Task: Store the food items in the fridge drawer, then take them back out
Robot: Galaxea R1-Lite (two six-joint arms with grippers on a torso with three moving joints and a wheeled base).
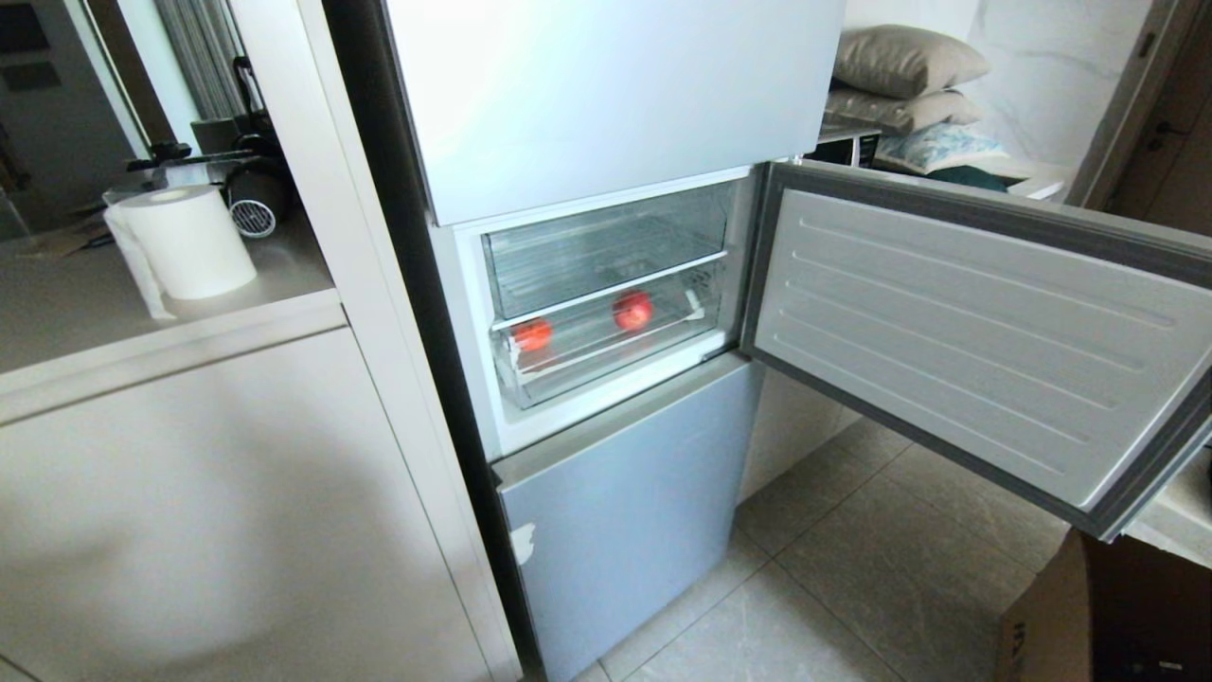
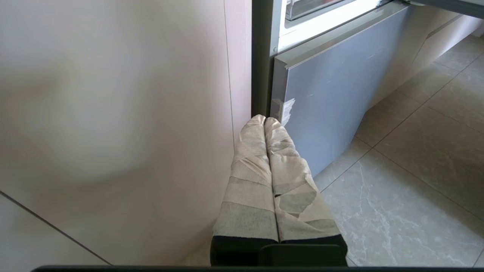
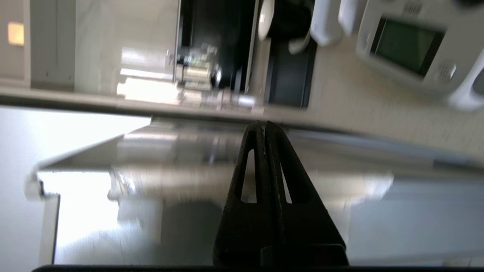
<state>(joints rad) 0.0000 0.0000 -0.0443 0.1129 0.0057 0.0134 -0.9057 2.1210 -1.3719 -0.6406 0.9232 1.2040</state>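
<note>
In the head view the middle fridge compartment stands open. Two food items lie in the shallow clear fridge drawer (image 1: 606,365) with the white front strip: an orange-red one (image 1: 533,333) on its left and a red one (image 1: 632,310) further right. Neither arm shows in the head view. My left gripper (image 2: 264,119), wrapped in pale tape, is shut and empty, parked low beside the fridge's grey lower door (image 2: 332,87). My right gripper (image 3: 262,124), black, is shut with nothing in it, away from the drawer, facing the open fridge door's blurred outer side.
The compartment door (image 1: 975,332) swings out to the right over the tiled floor (image 1: 852,587). A taller clear drawer (image 1: 606,246) sits above the shallow one. A white cabinet (image 1: 189,493) with a paper roll (image 1: 189,242) is on the left. A cardboard box (image 1: 1108,616) sits at lower right.
</note>
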